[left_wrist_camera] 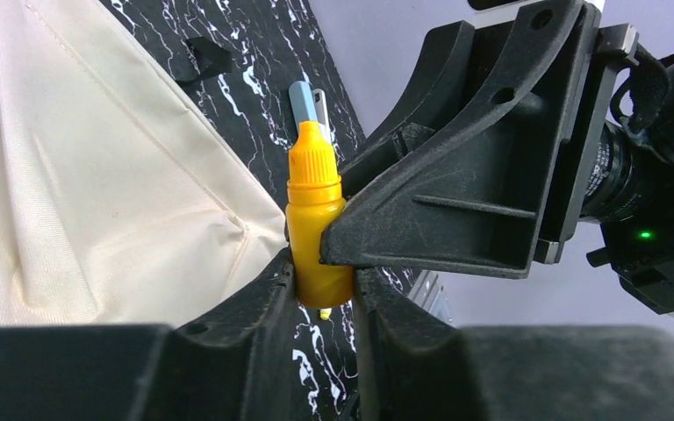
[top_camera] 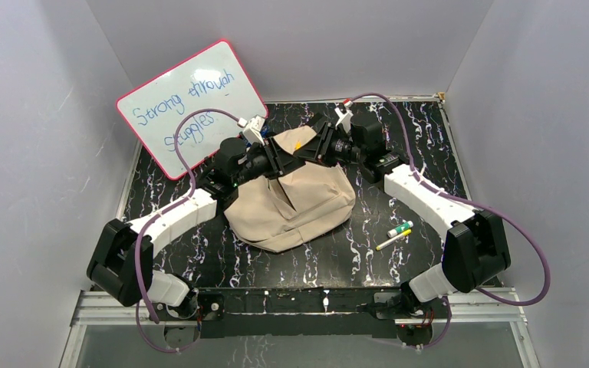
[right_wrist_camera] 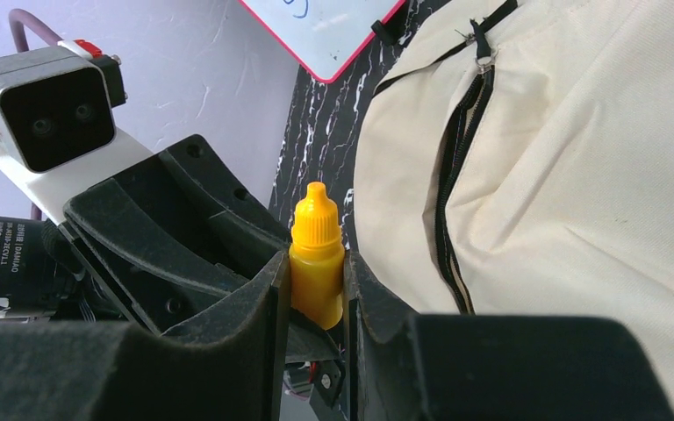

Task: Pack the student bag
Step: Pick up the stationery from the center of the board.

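Looking down from high behind, far off, over the whole surface [top_camera: 399,261]. Peering close along each wrist's own jaws, facing one another, sharing the yellow bottle [left_wrist_camera: 316,224] between both jaws.

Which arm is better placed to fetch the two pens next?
Right, probably: the pens lie on its side of the student bag, near its forearm. Both the right gripper and left gripper clamp the yellow bottle, so right would release first, left holding it.
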